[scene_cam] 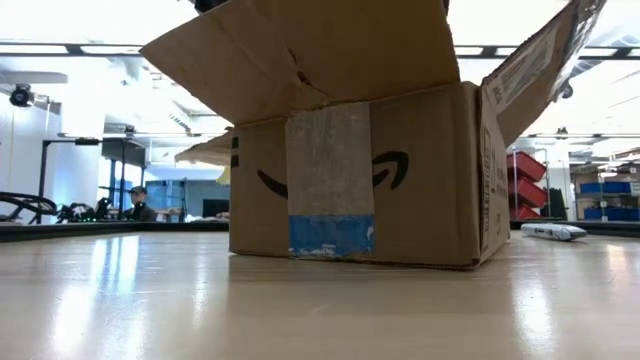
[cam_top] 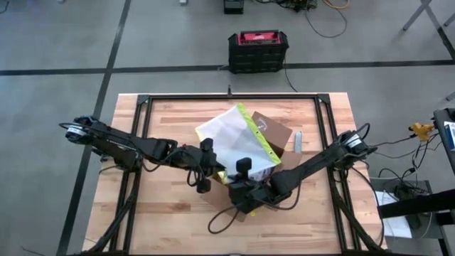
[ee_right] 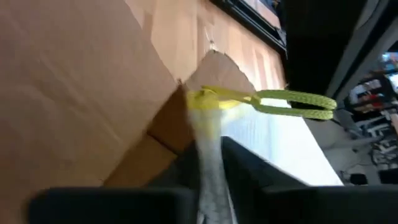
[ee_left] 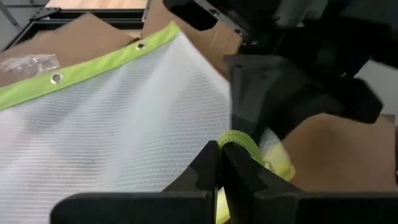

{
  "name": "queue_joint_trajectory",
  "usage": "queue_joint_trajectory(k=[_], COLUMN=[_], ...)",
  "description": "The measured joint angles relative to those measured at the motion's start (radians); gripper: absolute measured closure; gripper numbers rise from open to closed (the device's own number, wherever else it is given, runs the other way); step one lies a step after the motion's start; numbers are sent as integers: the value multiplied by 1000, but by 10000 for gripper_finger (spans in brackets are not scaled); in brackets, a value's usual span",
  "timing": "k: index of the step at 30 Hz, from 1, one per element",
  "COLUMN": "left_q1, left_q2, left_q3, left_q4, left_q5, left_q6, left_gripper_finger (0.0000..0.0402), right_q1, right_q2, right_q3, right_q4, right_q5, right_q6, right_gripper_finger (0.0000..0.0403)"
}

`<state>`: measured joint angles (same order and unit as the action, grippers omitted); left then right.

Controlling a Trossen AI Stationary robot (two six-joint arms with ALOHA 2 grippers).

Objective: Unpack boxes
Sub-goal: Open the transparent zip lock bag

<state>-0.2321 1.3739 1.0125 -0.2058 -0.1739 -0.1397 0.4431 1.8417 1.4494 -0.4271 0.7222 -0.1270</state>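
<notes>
We are mid-extraction: the translucent white mesh pouch with a lime-yellow edge [cam_top: 234,142] lies half out over the open brown corrugated cardboard box [cam_top: 274,135], which sits a little past the centre of the wooden surface [cam_top: 163,213], toward one o'clock.

Our left gripper [ee_left: 221,163] has its fingers pinched narrow on the pouch's yellow-green loop. Our right gripper [ee_right: 208,168], at the box's six-o'clock side, has its fingers closed tight on a corner of the pouch just beside a cardboard flap.

We judge the next move calls for both arms to lift together and carry the pouch clear of the flaps, then set it on bare wood away from the box.

Readable marks: a black curved smile-arrow logo on the box front [scene_cam: 330,180], partly under grey tape with a blue strip. The side label's print is too small for us to read.
</notes>
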Motion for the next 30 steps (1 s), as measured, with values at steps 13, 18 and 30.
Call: queue_joint_trajectory(k=[13, 18, 30], left_q1=[-1, -5, -42], left_q2=[-2, -9, -15], left_q3=[-61, -104, -116], left_q4=[-134, -158, 64], left_q5=[-50, -45, -27], left_q6=[-116, -183, -163], left_gripper_finger=[401, 401, 401], right_q1=[85, 94, 19], right_q2=[-35, -56, -79], right_q3=[0, -1, -1], right_q4=[-13, -57, -69], right_q5=[150, 182, -160], right_q6=[-22, 13, 121], right_gripper_finger=[403, 403, 403])
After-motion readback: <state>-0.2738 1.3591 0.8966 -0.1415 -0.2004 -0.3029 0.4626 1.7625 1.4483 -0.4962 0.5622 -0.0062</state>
